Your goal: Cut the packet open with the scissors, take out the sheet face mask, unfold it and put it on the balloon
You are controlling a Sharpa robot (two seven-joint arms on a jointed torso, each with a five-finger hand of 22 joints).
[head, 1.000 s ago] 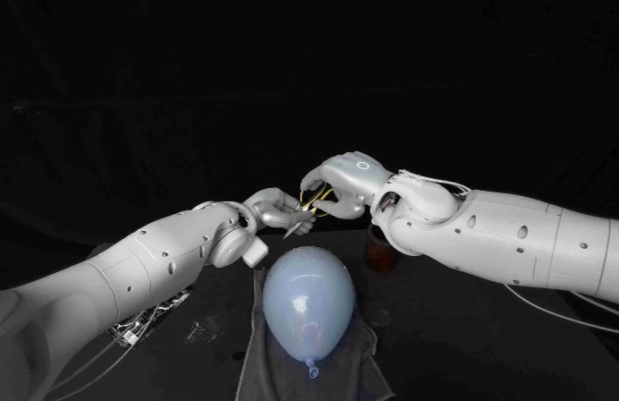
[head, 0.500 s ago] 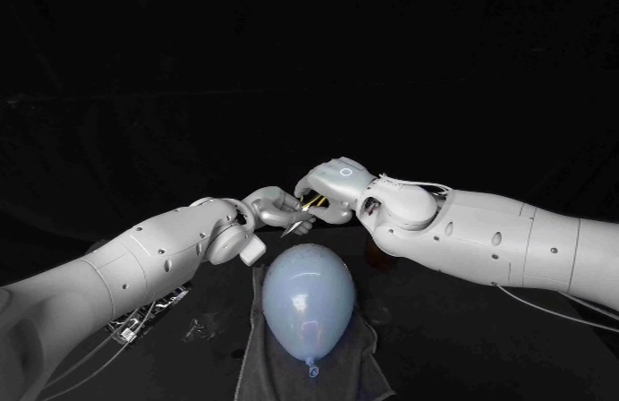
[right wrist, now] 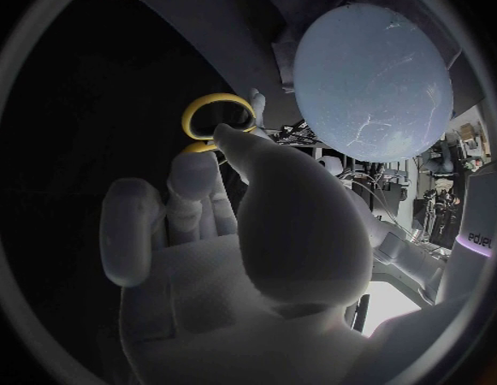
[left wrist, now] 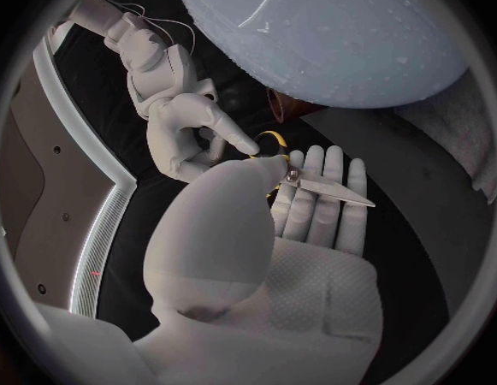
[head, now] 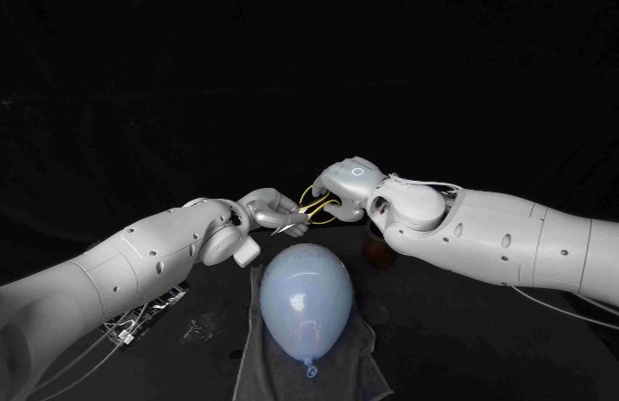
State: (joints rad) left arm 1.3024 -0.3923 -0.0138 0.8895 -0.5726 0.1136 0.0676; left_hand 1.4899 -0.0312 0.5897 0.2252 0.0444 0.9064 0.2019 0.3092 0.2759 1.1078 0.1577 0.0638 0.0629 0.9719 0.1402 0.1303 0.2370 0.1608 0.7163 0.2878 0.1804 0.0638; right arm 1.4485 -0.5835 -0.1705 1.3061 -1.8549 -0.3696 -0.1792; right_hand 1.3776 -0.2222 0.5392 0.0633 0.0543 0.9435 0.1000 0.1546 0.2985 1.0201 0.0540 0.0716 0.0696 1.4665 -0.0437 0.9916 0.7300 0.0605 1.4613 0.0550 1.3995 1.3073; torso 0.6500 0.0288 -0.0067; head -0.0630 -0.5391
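Note:
The scissors (head: 307,211), with yellow loops (right wrist: 218,116) and silver blades (left wrist: 338,190), hang between my two hands above the table, beyond the balloon. My left hand (head: 271,211) holds them, its thumb pressing them onto its flat fingers (left wrist: 312,198). My right hand (head: 341,188) meets them from the other side, its thumb and a finger at the yellow loops (left wrist: 272,142). The pale blue balloon (head: 307,297) lies on a grey towel (head: 346,367) near me, knot toward me.
A reddish-brown object (head: 377,252) sits on the black table beside the balloon's far end, under my right forearm. Loose cables (head: 145,319) lie beneath my left forearm. The towel's edge (left wrist: 462,120) shows past the balloon (left wrist: 323,34).
My right hand closed in on the left hand, then eased slightly back to the right, and the yellow loops show more. The left hand and balloon have barely moved.

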